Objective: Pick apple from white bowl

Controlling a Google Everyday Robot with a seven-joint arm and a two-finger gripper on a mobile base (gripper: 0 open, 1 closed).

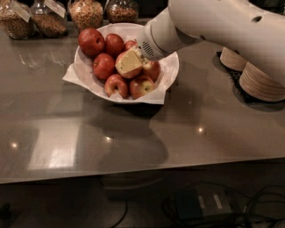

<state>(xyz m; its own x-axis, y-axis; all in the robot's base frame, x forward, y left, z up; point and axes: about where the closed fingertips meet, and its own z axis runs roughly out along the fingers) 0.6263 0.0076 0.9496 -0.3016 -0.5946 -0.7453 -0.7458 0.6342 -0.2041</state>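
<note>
orange-red apple (in white bowl) sits just beside the end effector.

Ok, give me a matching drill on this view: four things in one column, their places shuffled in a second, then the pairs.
1. pale-padded robot gripper
2. stacked beige paper bowls
3. glass jars of grain
4. round orange-red apple

A. grey counter, picture's right edge
B. behind the wide white paper-lined bowl
C. in the bowl, beside the gripper
D. over the bowl's middle

Pairs: 1-D, 2-A, 3-B, 4-C
</note>
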